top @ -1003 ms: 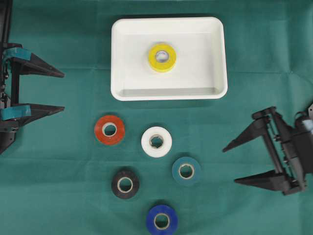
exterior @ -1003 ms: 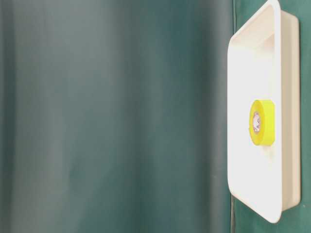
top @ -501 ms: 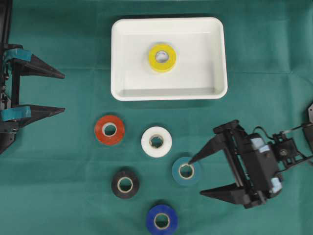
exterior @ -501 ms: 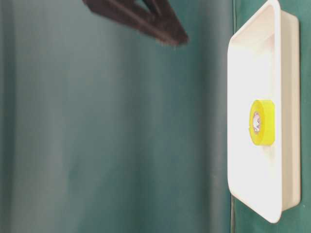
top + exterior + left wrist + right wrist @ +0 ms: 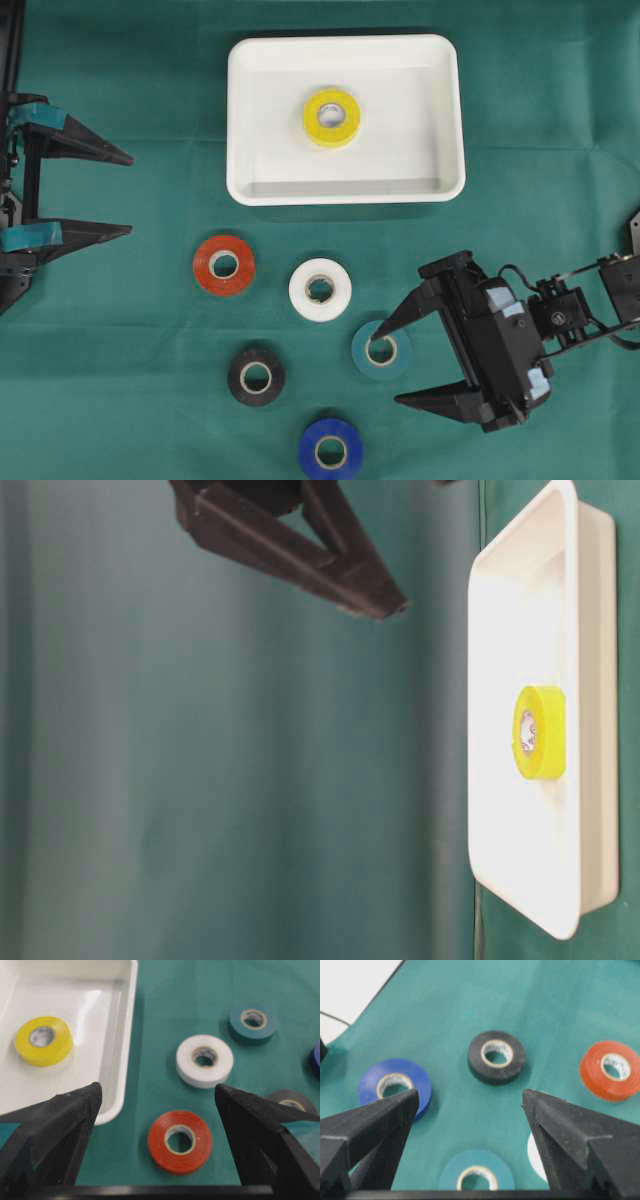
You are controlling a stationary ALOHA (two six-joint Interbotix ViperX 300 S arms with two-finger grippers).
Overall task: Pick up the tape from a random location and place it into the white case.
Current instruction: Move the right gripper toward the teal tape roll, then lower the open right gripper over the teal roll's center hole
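1. The dark green table covering (image 5: 120,330) looks like matt woven cloth, with faint creases.
2. The shallow rectangular white plastic case (image 5: 445,120) is smooth and glossy; its inner wall (image 5: 107,1035) catches bright reflections.
3. The yellow roll of tape (image 5: 332,117) has a smooth, slightly shiny vinyl-like face and a pale paper-like core.
4. The red roll of tape (image 5: 180,1141) shows the same soft sheen.
5. The black triangular fingers (image 5: 580,1135) look like matt, faintly grainy plastic.

A green cloth (image 5: 120,340) covers the whole table, lying smooth and flat. Top-left in the right wrist view, its edge gives way to a pale surface (image 5: 350,985).
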